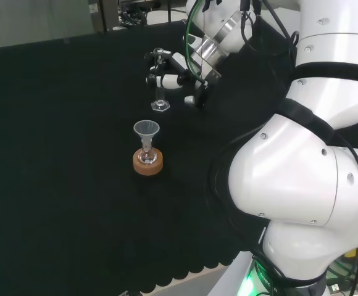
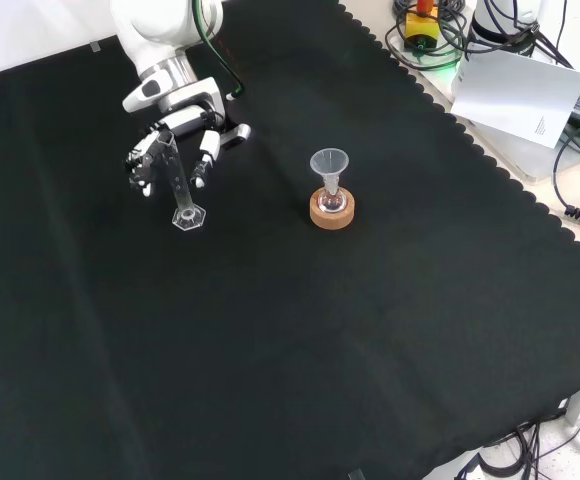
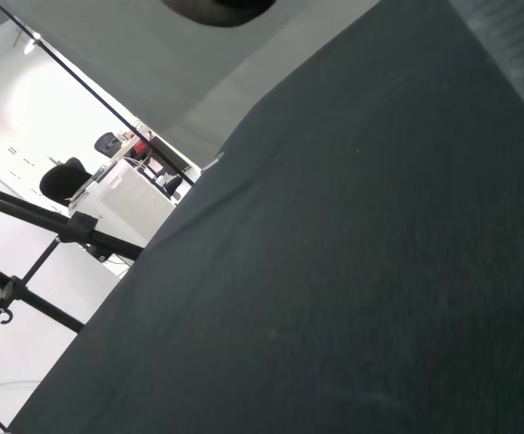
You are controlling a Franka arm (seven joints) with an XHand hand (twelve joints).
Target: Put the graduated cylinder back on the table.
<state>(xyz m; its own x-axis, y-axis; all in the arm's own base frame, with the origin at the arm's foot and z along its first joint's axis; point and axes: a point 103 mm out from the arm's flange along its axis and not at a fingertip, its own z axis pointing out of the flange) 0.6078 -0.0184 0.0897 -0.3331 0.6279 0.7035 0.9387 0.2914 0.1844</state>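
The hand (image 2: 175,135) curls its fingers (image 2: 206,152) round the upper tube of the clear graduated cylinder (image 2: 178,190): light, slippery, likely fragile, its hexagonal base at the counter (image 2: 290,330).

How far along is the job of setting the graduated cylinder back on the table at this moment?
Nearly done. In the front view the graduated cylinder stands about upright with its hexagonal foot down at the black cloth, left of the funnel in the flask on its cork ring. In hand: the hand has its fingers around the cylinder's upper part. Left: open the fingers and draw the hand away without tipping it.
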